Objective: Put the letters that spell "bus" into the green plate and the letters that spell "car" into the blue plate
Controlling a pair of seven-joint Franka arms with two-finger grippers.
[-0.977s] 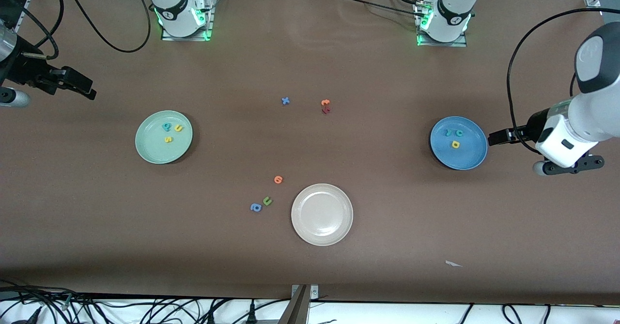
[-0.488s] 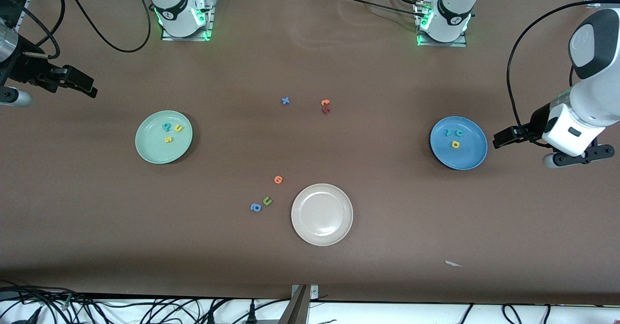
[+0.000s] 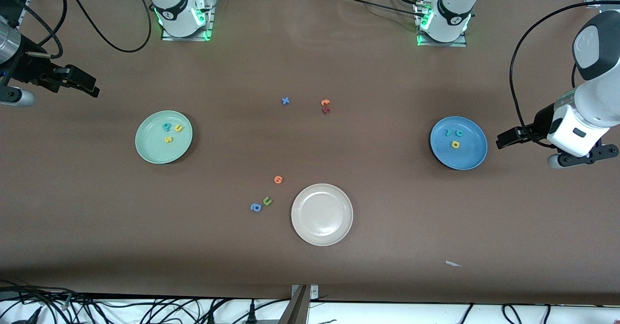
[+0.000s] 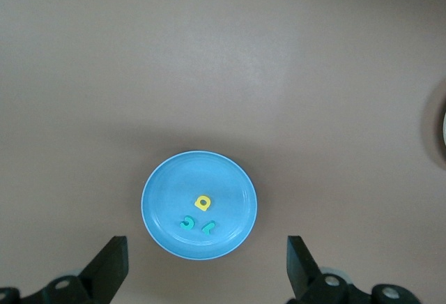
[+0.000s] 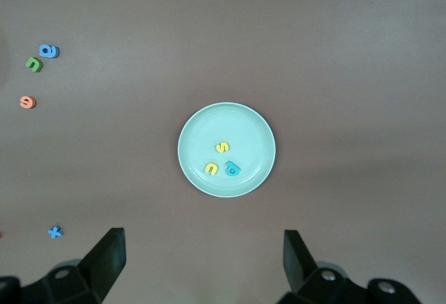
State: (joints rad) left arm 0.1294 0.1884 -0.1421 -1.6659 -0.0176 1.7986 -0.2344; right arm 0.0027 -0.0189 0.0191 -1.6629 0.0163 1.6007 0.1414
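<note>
Front view shows a big brown tabletop (image 3: 310,275) with three plates on it. The green plate (image 3: 145,145) sits toward the right arm's end. Three tiny letters lie in it: a teal b (image 3: 166,127), a yellow u (image 3: 178,128) and a yellow s (image 3: 168,139). They are close together but not touching.

The blue plate (image 3: 472,154) sits toward the left arm's end. In it lie a teal r (image 3: 448,132), a teal c (image 3: 458,132) and a yellow a (image 3: 455,144).

A cream-white plate (image 3: 322,229) with nothing in it sits between them, nearer to the front camera. Near it are an orange letter (image 3: 278,179), a green u (image 3: 267,201) and a blue a (image 3: 255,208). Farther from the camera lie a blue x (image 3: 286,100) and an orange letter (image 3: 325,102) touching a dark red one (image 3: 326,110). A small white scrap (image 3: 453,264) lies close to the camera's edge.

The left gripper (image 3: 505,138) hangs in the air just beside the blue plate, out toward the end of the tabletop. In the left wrist view its jaws are spread wide with nothing between them, and the plate shows below.

The right gripper (image 3: 82,83) hangs over bare tabletop at the right arm's end, well apart from the green plate. Its jaws are wide too and hold nothing.
</note>
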